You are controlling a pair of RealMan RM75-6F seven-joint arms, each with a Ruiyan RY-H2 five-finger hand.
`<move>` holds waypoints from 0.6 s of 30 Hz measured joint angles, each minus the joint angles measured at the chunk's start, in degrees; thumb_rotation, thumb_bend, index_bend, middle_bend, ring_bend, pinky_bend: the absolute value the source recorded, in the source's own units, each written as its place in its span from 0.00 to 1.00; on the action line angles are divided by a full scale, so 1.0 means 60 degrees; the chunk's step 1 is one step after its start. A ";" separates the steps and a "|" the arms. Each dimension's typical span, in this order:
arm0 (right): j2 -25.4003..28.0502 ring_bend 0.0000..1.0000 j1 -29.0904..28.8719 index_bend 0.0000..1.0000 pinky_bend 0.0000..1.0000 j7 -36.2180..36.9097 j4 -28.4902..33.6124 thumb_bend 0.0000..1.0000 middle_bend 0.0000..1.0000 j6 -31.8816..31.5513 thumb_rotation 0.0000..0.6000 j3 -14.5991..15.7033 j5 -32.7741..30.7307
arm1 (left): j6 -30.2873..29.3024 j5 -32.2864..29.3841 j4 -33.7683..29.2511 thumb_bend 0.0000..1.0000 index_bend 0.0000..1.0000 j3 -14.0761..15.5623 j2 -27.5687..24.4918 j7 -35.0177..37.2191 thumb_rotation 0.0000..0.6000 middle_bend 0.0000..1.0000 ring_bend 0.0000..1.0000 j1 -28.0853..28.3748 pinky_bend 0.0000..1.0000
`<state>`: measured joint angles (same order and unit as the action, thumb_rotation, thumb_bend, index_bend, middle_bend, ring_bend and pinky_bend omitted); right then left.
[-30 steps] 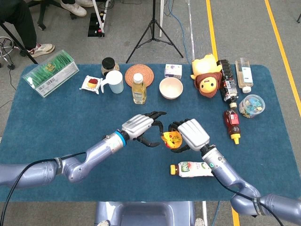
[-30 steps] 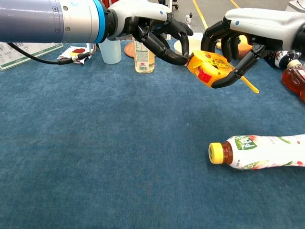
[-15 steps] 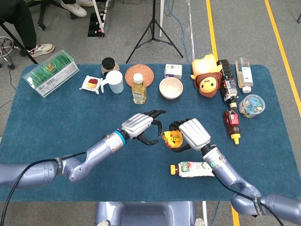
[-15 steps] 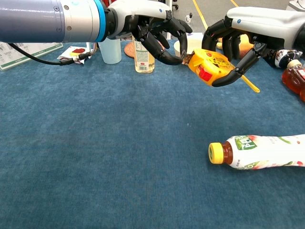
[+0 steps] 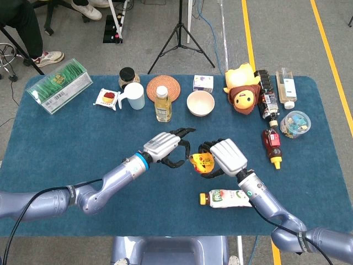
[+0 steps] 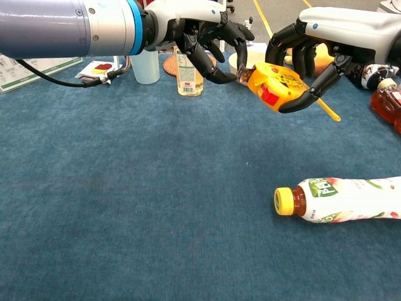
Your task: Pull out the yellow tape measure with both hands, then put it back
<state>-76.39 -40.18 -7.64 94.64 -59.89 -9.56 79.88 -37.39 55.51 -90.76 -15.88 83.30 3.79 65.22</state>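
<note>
**Item: yellow tape measure (image 6: 276, 86), held aloft between two hands, tape end at the left fingertips**

Nearest, a drink bottle (image 6: 341, 199) lies on its side on the blue table (image 6: 125, 207), below the right hand (image 6: 332, 37). That hand grasps the case clear of the cloth. The left hand (image 6: 200, 37) meets it from the opposite side, fingertips (image 6: 233, 74) pinching the metal tab at the case mouth; little tape is out. Pull axis, by judgement, runs hand to hand, leftward. Beyond: bowl (image 5: 200, 102), oil bottle (image 5: 162, 104), white cup (image 5: 134, 95).
</note>
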 measured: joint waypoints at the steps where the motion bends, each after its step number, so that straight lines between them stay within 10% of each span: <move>1: -0.0001 0.55 0.0002 0.57 0.51 -0.0006 -0.0003 0.06 0.59 -0.0013 0.79 0.0000 0.0009 | -0.0025 -0.0007 0.0001 0.37 0.48 -0.0005 0.0015 -0.0008 1.00 0.04 0.00 -0.0002 0.14; 18: -0.0025 0.56 0.0011 0.57 0.52 -0.0247 0.0245 0.06 0.60 -0.0056 0.80 -0.0078 -0.0167 | -0.0401 -0.0233 -0.0042 0.36 0.51 -0.0103 0.0198 -0.0219 1.00 0.04 0.00 -0.0035 0.15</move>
<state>-76.54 -40.11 -9.12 96.11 -60.23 -10.03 78.88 -39.80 54.11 -91.01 -16.50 84.49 2.47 65.01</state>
